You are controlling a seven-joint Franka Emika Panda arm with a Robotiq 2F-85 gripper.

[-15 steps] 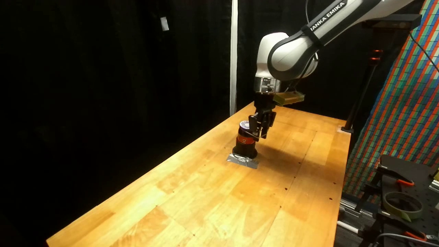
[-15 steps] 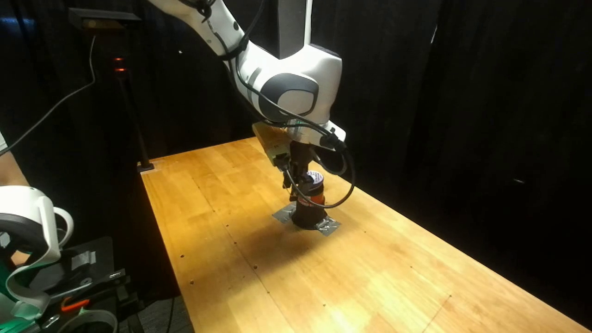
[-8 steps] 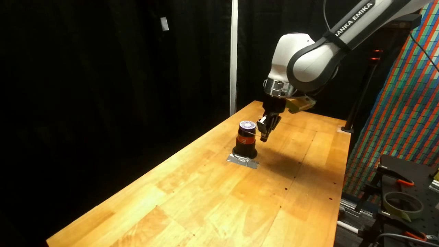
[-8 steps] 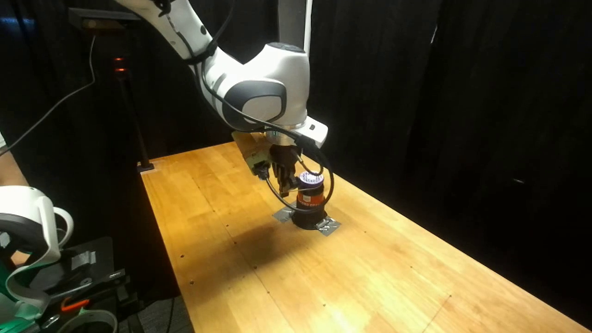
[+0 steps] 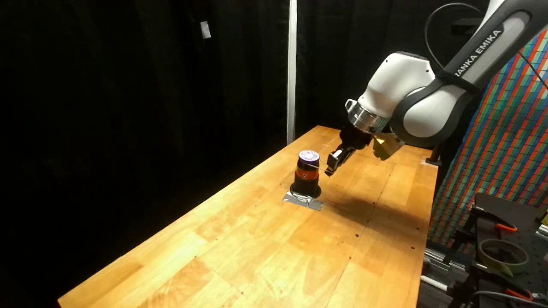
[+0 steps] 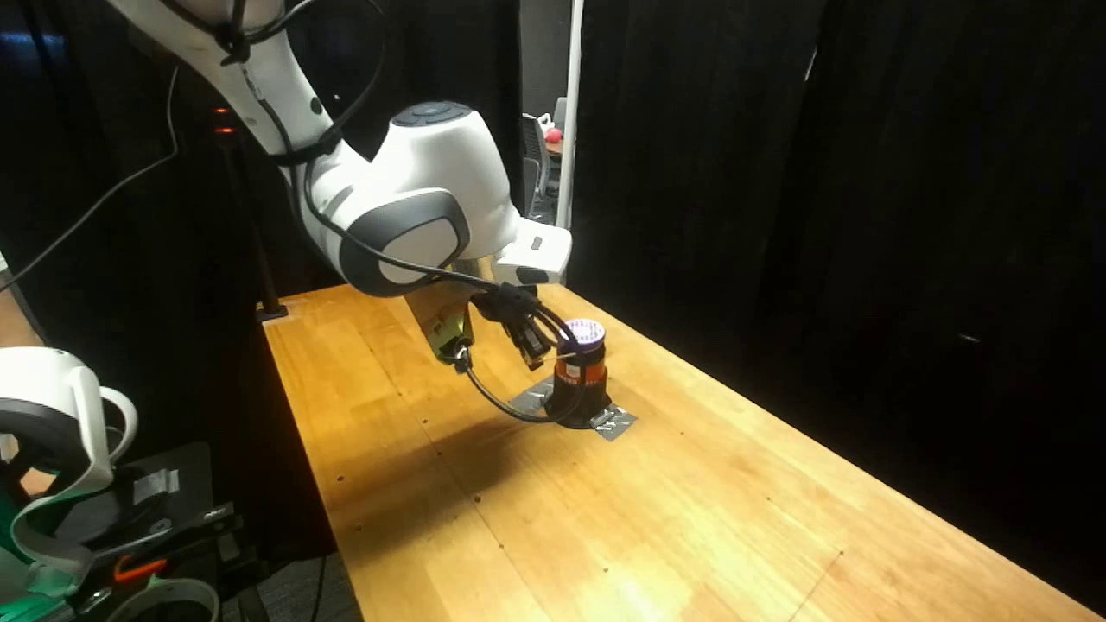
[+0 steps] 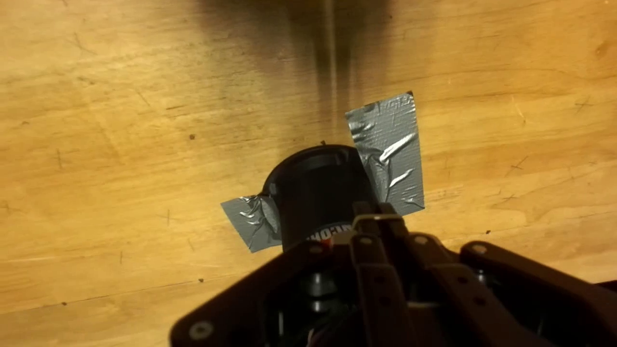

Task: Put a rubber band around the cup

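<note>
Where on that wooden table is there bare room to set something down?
In both exterior views, bare wood fills the foreground of the table, bordered by its side edges and the tape. It is crowded around the cup: a rubber band runs to the pincer, and a cable crosses in front in an exterior view.

black curtains (image 5: 150, 128) and a multicoloured checked sheet (image 5: 505, 141) hang beyond the brightly lit wooden worktop (image 5: 274, 248); a chair (image 6: 535, 155) shows beside a pale pole (image 6: 570, 130).
</note>
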